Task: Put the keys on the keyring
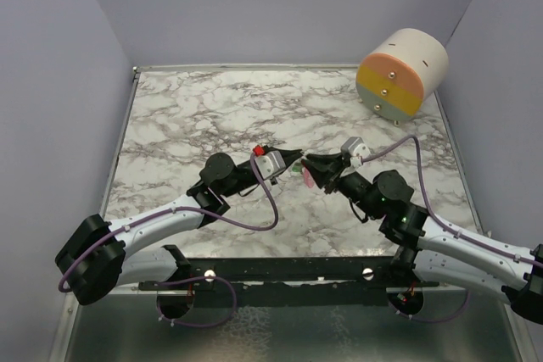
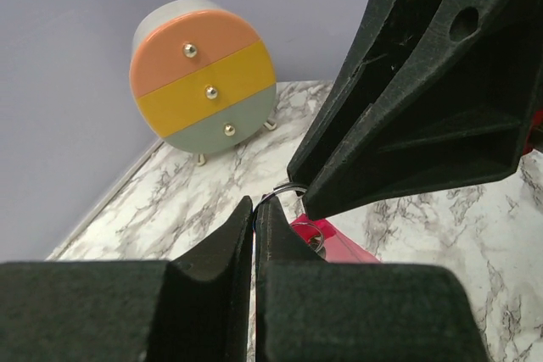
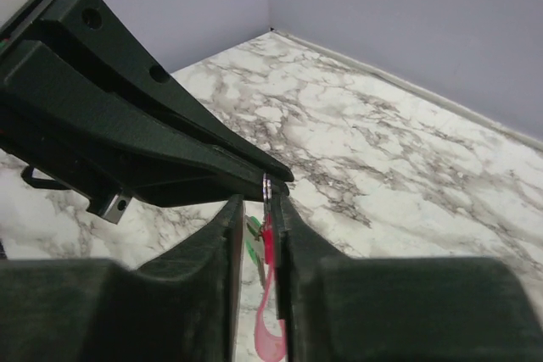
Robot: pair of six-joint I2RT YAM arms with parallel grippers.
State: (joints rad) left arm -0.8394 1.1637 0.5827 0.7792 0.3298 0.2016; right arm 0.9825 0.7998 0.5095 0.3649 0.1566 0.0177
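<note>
My left gripper and right gripper meet tip to tip above the middle of the marble table. In the left wrist view my left gripper is shut on the thin metal keyring, which arcs over to the right gripper's tip. In the right wrist view the ring stands edge-on against one finger of my right gripper, whose jaws are a little apart. The pink-red key and the green key hang below the ring in that gap. The pink-red piece also shows under the tips.
A round drawer box with orange, yellow and grey fronts stands at the table's back right corner, also in the left wrist view. Purple walls close the back and both sides. A black rail runs along the near edge.
</note>
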